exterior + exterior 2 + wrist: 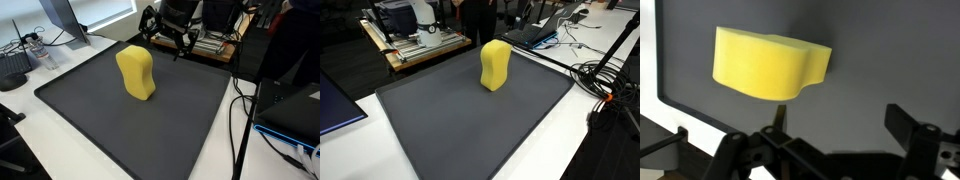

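In an exterior view, the yellow foam block [136,72] stands upright on its narrow end on the dark mat [120,130] that covers the white table [60,140]. The block sits in the far half of the mat with bare mat on every side, a placement that appears to leave it reachable from any direction. The hand [168,38] hangs above the far edge of the mat, near the block but not touching it. Its jaws are spread and hold nothing, and its height looks chosen to keep it above the block's top. Cables [240,120] run down the table beside the mat. In an exterior view from another angle, the block [495,64] shows a waisted outline and rests flat on its base, which is judged to be why it stands unaided. A wooden cart [415,45] and a laptop [535,30] sit beyond the mat. The hand is lost against the dark background at the top edge, so its opening cannot be told there. In the wrist view, the block [770,65] fills the upper part of the picture and appears turned sideways, probably because of the camera's orientation. The fingers [915,135] enter from the bottom edge, wide apart and empty, with the block ahead of them and well clear.
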Controlling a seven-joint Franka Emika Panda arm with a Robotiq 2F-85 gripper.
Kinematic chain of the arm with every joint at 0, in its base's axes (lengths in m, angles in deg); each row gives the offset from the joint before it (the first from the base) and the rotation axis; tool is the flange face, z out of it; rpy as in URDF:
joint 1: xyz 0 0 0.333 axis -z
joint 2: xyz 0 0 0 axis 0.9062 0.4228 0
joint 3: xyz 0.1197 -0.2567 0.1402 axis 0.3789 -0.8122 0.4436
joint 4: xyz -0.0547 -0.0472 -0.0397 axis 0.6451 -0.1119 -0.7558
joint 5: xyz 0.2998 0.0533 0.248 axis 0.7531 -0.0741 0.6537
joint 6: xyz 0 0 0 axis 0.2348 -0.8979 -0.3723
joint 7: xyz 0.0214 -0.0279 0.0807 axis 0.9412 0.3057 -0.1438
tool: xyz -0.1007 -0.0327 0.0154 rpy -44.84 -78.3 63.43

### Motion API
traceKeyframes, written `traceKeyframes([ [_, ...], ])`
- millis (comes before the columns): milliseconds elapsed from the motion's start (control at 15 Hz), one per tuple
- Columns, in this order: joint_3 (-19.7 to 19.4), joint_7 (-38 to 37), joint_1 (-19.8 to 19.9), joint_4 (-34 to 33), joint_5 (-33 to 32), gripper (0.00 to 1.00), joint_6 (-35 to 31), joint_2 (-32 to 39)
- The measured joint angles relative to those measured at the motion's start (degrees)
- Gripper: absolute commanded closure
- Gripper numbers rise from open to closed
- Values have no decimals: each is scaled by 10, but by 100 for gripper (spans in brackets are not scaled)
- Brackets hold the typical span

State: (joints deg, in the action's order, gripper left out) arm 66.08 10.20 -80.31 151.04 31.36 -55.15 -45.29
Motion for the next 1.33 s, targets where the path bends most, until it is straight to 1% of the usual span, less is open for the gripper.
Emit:
traceKeyframes([
  [133,-3,-25,0,57,-8,0,-31,-24],
  [267,-4,-32,0,83,-9,0,-40,-38],
  [733,-4,-38,0,91,-20,0,-46,-45],
  [1000,-6,-81,0,121,-52,0,-98,-54],
  [1333,-16,-160,2,185,-96,0,-169,-87],
])
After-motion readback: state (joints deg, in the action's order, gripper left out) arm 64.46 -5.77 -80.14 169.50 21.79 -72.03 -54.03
